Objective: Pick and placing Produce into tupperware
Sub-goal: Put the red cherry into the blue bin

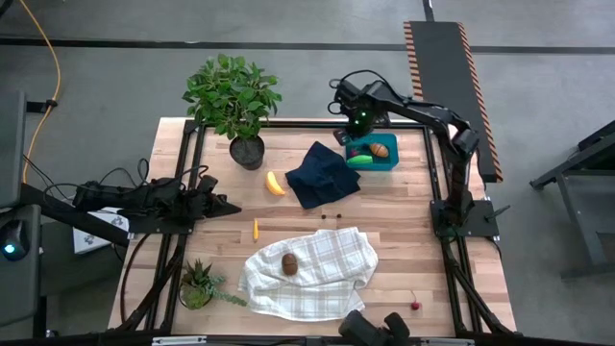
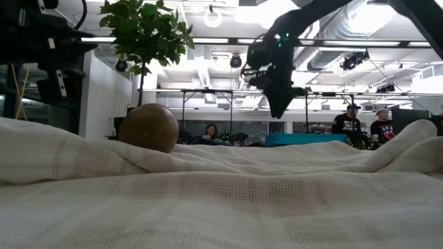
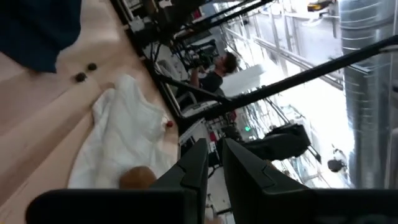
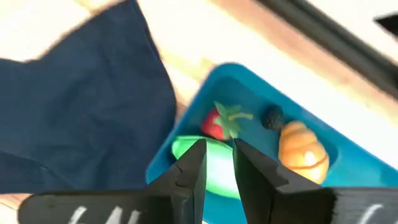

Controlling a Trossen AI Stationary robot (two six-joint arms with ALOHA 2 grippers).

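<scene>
Blue box (image 1: pixel 388 163) at far right corner already holds green piece (image 4: pixel 214 163), orange piece (image 4: pixel 303 151), strawberry (image 4: pixel 216 123). My right gripper (image 4: pixel 216 163) hovers above, fingers slightly parted, empty. Banana (image 1: pixel 275 183), kiwi (image 1: pixel 288 263) wait outside. Left gripper (image 3: pixel 214 165) shut, idle.
</scene>
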